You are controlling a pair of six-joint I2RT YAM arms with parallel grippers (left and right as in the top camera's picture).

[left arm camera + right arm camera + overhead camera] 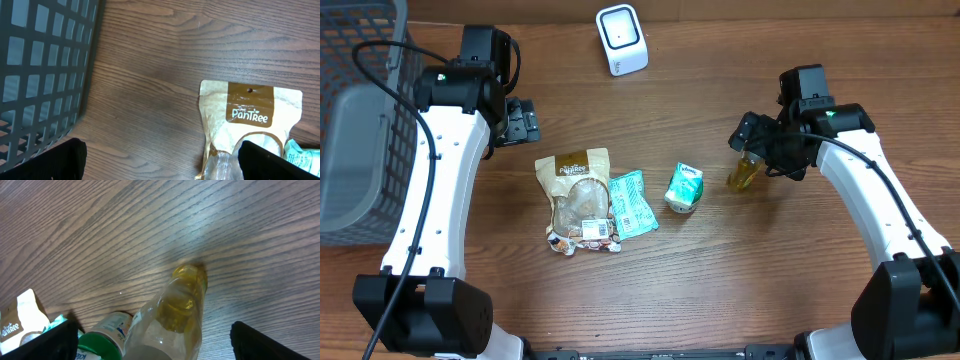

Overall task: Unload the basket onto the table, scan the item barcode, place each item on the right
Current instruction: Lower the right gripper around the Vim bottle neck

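Your right gripper (152, 332) has its jaws spread wide with nothing gripped. The bottle (177, 305) sits right in the gap between the two fingers, with wood showing on both sides of it, so it's bracketed, not pinched. From overhead the same bottle (744, 173) is just below that gripper, well away from the white scanner (621, 40) at the far edge of the table (720, 290).

The bottle is clear plastic, round, with yellow liquid pooled at the end resting on the wood. Its near end runs off the bottom of the wrist picture, and I can't tell where its barcode is.

Just beside it is a small green-and-white drink container (685, 187), then a teal packet (633, 203) and a tan pouch (582, 195) with a clear window.

Your left gripper (160, 162) is open too, holding nothing, over bare wood between the pouch and the dark mesh basket (350, 120). Only its dark fingertips show.
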